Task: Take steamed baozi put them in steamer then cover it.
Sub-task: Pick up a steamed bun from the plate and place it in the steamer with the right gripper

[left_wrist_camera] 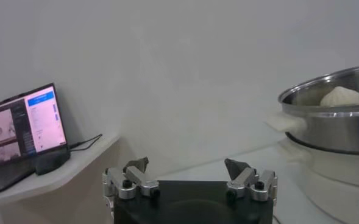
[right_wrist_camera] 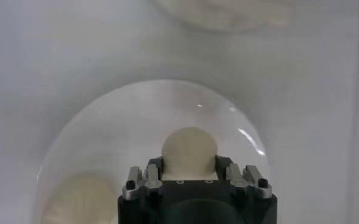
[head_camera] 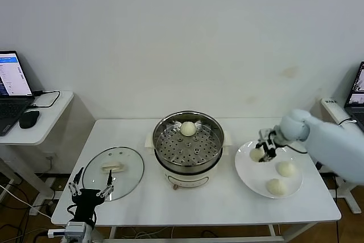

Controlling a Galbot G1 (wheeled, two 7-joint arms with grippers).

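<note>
Right end effector [head_camera: 263, 153] is raised above the white plate [head_camera: 248, 172] and clamped around a baozi [right_wrist_camera: 189, 152], its fingers [right_wrist_camera: 154, 171] pressed against both sides of that cream bun, as the right wrist view shows plainly. Two more buns sit on the same plate, one [head_camera: 286, 168] to the right of the gripped one and another [head_camera: 276, 186] nearer the front rim. The fourth bun [head_camera: 188, 128] lies on the perforated tray inside the steamer [head_camera: 187, 145], toward its far side. The steel pot stands mid-worktop on its cream base, and the glass cover [head_camera: 113, 170] lies flat to the robot's left of it, handle up.

The white worktop [head_camera: 193, 206] stands against a plain pale wall. A side desk [head_camera: 40, 120] on the left carries an open laptop [head_camera: 11, 92] and a mouse [head_camera: 29, 119]; another screen [head_camera: 357, 86] peeks in at the far right.

The right arm comes in from the right edge, wrist angled down to the plate's far-left part. Left end effector [head_camera: 90, 186] hangs at the front left corner of the worktop, just beside the cover's rim, fingers spread wide and gripping nothing.
</note>
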